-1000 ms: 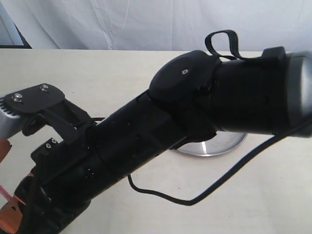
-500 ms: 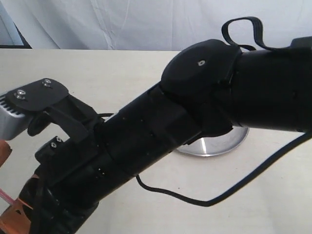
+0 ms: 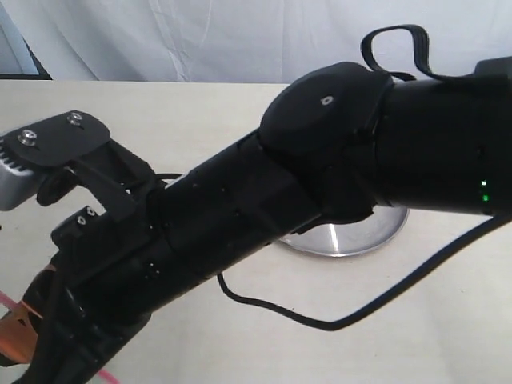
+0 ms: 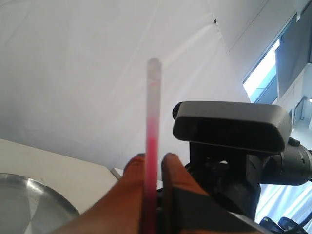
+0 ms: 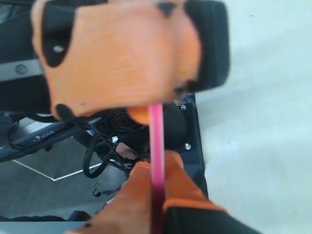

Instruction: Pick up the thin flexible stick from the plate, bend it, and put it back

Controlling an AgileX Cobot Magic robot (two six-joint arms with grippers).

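Nearest the left wrist camera, the left gripper (image 4: 153,163) has its orange jaws slightly open around the stick (image 4: 151,141). The stick rises straight out of them, pink low down and fading to a whitish tip. In the right wrist view the right gripper (image 5: 156,170) has its orange jaws pressed onto the stick (image 5: 156,131). The pink shaft runs from them to the blurred left gripper just beyond. The stick is held in the air between the two grippers, off the plate (image 3: 360,238). In the exterior view a thick black arm (image 3: 240,216) crosses from the right edge to the lower left corner, hiding much of the scene. A black cable (image 3: 304,322) curves over the pale counter (image 3: 160,120). Behind the arm, part of the shiny plate rests on the counter. A white curtain (image 3: 200,40) hangs at the back.
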